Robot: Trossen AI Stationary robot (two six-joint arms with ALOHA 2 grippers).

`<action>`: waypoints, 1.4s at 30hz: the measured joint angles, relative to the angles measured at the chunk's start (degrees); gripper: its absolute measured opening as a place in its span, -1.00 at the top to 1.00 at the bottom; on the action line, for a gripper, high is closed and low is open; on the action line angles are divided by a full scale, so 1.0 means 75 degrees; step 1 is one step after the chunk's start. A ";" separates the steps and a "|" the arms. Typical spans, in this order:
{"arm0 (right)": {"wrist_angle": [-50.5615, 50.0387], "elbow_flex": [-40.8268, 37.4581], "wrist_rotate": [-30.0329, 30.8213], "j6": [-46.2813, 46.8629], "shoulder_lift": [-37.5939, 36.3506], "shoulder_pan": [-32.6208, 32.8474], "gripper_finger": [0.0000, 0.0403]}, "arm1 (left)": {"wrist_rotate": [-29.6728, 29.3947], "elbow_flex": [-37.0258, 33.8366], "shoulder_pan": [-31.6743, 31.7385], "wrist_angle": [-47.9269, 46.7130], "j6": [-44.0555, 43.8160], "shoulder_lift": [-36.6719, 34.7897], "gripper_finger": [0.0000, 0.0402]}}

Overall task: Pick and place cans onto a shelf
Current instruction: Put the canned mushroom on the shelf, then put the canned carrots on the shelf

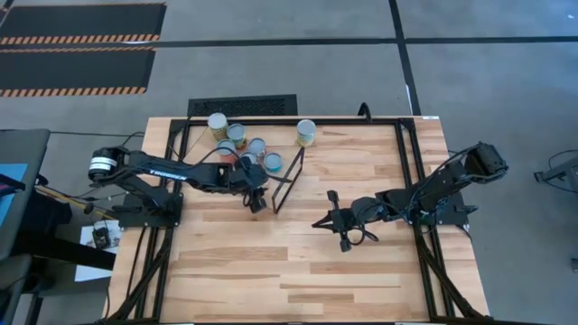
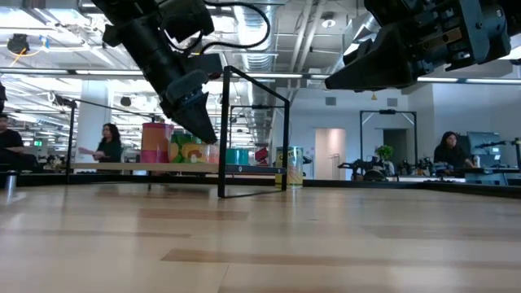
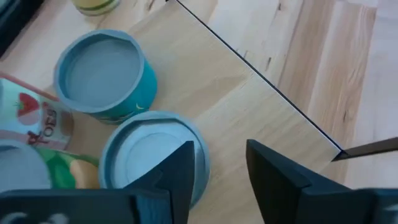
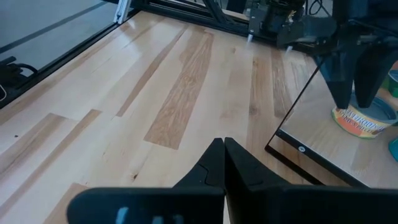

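Over the surface [image 1: 298, 271], the right tool [image 1: 346, 236] hangs at about 4 o'clock from the middle, well above bare wood, with its fingers [image 4: 219, 163] pressed together and nothing between them.

Farther up, at about 10 o'clock from the middle, the left tool [image 1: 256, 200] hangs over the near corner of the shelf [image 1: 287, 149], just beside the thin black frame [image 1: 289, 179]. Its fingers [image 3: 180, 171] stand apart, and the rim of a can with a silvery top [image 3: 149, 155] lies under one of them; whether they touch cannot be told.

Just beyond that can stands a teal can [image 3: 109, 78], and more cans [image 1: 237, 137] cluster on the shelf toward 11 o'clock. One yellow-green can [image 1: 306, 133] stands apart from the cluster at 12 o'clock.

In the low view people sit far off in the room beyond the surface.
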 joint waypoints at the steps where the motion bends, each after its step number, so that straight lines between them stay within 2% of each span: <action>1: -0.0001 0.0000 0.0000 0.0000 0.0000 0.0000 0.94 | -0.0003 0.0035 0.0000 -0.0095 0.0011 -0.0041 0.32; 8: -0.0003 0.0000 0.0000 0.0000 0.0000 0.0000 0.94 | -0.0363 0.0231 -0.0152 -0.0347 0.0222 -0.0526 0.34; 14: -0.0029 0.0000 0.0000 -0.0006 0.0000 0.0000 0.94 | -0.1572 0.0082 -0.1162 -0.0061 0.0210 -0.1248 0.54; 16: -0.0016 0.0000 0.0000 -0.0062 0.0000 0.0000 0.94 | -0.1664 -0.0190 -0.1535 0.0176 0.0057 -0.1472 0.64; 22: 0.0430 0.0000 0.0000 -0.0148 0.0036 -0.0057 0.94 | -0.1519 -0.1667 -0.2503 0.2103 -0.0294 -0.2029 0.97; 28: 0.1768 -0.0452 -0.0001 -0.0408 0.0055 -0.0220 0.97 | -0.1321 -0.3226 -0.3075 0.4984 -0.0119 -0.2316 0.98; 33: 0.2678 -0.1378 0.0181 -0.0221 -0.0317 -0.0840 0.98 | -0.1332 -0.4057 -0.3217 0.6420 -0.0004 -0.2361 0.99; 37: 0.0996 -0.1264 0.0599 -0.0093 -0.1009 -0.1740 0.95 | -0.1370 -0.4463 -0.3235 0.6961 -0.0024 -0.2355 1.00; 42: -0.1663 0.0014 0.0591 -0.0368 -0.1472 -0.3181 0.91 | -0.1720 -0.4736 -0.3235 0.7448 0.0082 -0.2355 1.00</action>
